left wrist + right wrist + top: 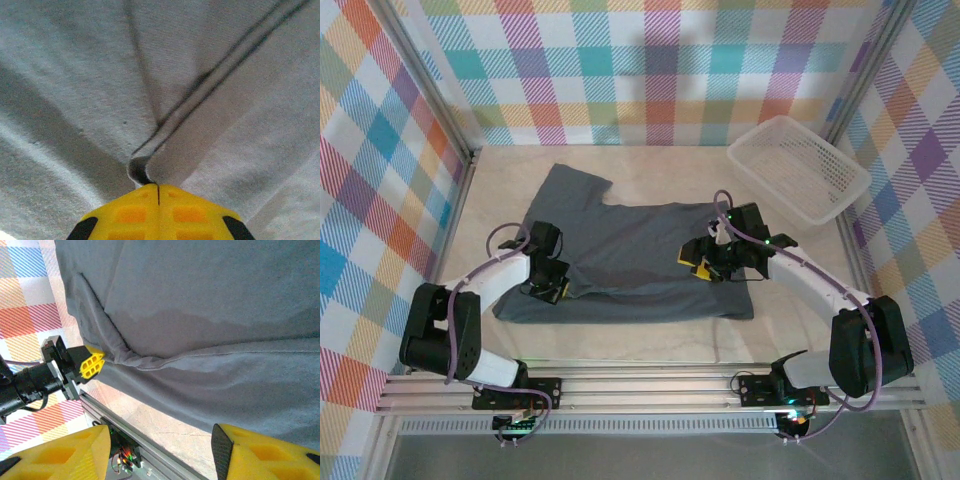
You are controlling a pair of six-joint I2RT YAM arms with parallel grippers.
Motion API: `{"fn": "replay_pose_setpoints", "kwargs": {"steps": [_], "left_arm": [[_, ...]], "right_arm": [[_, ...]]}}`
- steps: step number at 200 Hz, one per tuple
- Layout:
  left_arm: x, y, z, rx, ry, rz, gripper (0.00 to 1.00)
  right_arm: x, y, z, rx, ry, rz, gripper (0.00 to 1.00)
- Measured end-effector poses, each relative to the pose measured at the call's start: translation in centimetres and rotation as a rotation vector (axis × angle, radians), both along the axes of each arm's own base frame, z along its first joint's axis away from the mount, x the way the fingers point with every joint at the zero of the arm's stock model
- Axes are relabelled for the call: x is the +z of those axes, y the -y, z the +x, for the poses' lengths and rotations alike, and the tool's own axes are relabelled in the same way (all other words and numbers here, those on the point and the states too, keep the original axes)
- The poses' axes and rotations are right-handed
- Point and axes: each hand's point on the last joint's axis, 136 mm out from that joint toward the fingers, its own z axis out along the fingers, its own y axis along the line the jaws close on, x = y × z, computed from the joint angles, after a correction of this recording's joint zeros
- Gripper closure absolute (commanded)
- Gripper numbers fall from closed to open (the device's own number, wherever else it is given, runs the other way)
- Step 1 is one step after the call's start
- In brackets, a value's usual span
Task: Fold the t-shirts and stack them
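My left pincer (158,189) is pressed together on a raised pleat of the grey t-shirt (640,250), at its left side toward the table's (660,165) near-left corner. My right pincer (705,265) hangs spread over the shirt's right part, holding nothing. The shirt lies mostly flat mid-table, one sleeve (575,185) out. I judge folding barely begun, nothing stacked. A white basket (798,165) sits at the far-right corner.

The pincer's (158,189) yellow tips meet at the bottom edge, pressed together on a raised fold of the grey t-shirt (75,75). From that pinch a stitched hem (220,70) runs diagonally to the upper right, and creases fan outward.
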Motion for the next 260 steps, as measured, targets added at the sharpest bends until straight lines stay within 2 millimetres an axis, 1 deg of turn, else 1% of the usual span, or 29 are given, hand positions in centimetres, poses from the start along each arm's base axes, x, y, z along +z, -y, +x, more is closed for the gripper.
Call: {"fn": "replay_pose_setpoints", "kwargs": {"steps": [23, 51, 72, 112, 132, 145, 162, 184, 200, 220, 228, 241, 244, 252, 260], "left_arm": [[0.8, 0.2, 0.9, -0.012, 0.023, -0.004, 1.0], [2.1, 1.2, 3.0, -0.066, 0.063, -0.005, 1.0], [3.0, 2.8, 4.9, -0.145, 0.085, 0.001, 1.0], [4.4, 6.9, 8.7, -0.333, 0.105, 0.025, 1.0], [4.3, 8.9, 10.5, -0.438, 0.096, 0.067, 1.0], [4.0, 9.9, 11.2, -0.501, 0.089, 0.1, 1.0], [3.2, 10.8, 11.5, -0.567, 0.065, 0.137, 1.0], [2.2, 11.0, 11.1, -0.621, 0.025, 0.174, 1.0], [1.9, 11.0, 11.2, -0.651, 0.012, 0.195, 0.96], [2.1, 11.2, 11.3, -0.693, 0.026, 0.213, 0.91], [2.3, 11.4, 11.4, -0.716, 0.035, 0.22, 0.85], [2.5, 11.6, 11.5, -0.745, 0.047, 0.236, 0.63], [2.6, 11.6, 11.6, -0.747, 0.05, 0.241, 0.59], [2.8, 11.5, 11.6, -0.755, 0.055, 0.254, 0.54], [3.3, 11.3, 11.6, -0.756, 0.064, 0.271, 0.53]], "right_arm": [[0.2, 0.1, 0.1, -0.007, 0.012, -0.005, 0.44], [0.5, 0.3, 0.3, -0.019, 0.027, -0.012, 0.46], [0.7, 0.3, 0.4, -0.022, 0.032, -0.015, 0.46], [0.5, 0.4, 0.3, -0.024, 0.025, -0.021, 0.47], [0.5, 0.5, 0.2, -0.023, 0.017, -0.024, 0.47], [0.5, 0.5, 0.1, -0.022, 0.014, -0.025, 0.47], [0.5, 0.5, 0.0, -0.02, 0.011, -0.028, 0.47], [0.3, 0.6, -0.2, -0.018, 0.001, -0.033, 0.47], [0.3, 0.7, -0.4, -0.019, -0.006, -0.036, 0.47], [0.2, 0.9, -0.4, -0.022, -0.015, -0.041, 0.47], [0.1, 1.0, -0.4, -0.025, -0.018, -0.042, 0.47], [0.0, 1.1, -0.5, -0.029, -0.023, -0.046, 0.47], [0.0, 1.1, -0.4, -0.03, -0.023, -0.047, 0.47], [-0.1, 1.3, -0.4, -0.035, -0.024, -0.051, 0.47], [-0.2, 1.4, -0.3, -0.04, -0.026, -0.059, 0.47]]}}
